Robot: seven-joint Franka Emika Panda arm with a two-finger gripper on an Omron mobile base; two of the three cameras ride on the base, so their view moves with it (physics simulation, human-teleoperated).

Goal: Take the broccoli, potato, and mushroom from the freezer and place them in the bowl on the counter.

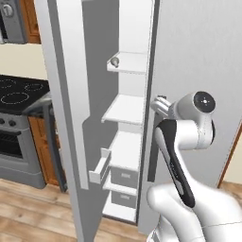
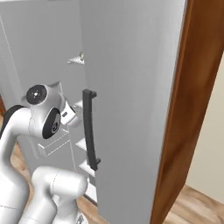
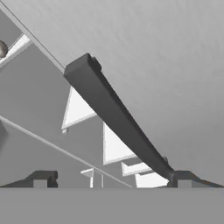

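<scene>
The freezer (image 1: 127,142) stands open, its narrow door (image 1: 66,118) swung out to the left. White shelves and lower drawers (image 1: 124,177) show inside. On the top shelf sits a small greyish-tan round lump, the mushroom (image 1: 114,61) (image 2: 81,57) (image 3: 2,48). My gripper (image 1: 158,105) (image 2: 72,116) (image 3: 111,181) is open and holds nothing. It hangs at mid-shelf height by the compartment's right edge, close to the top of the wider grey door's dark handle (image 2: 89,131) (image 3: 118,118). Broccoli, potato and bowl are out of view.
A black stovetop (image 1: 19,94) with ring marks and a grey oven (image 1: 14,142) lie left of the open freezer door. The wider grey door (image 2: 131,87) is closed, with a brown wooden panel (image 2: 192,109) to its right. The floor is wooden.
</scene>
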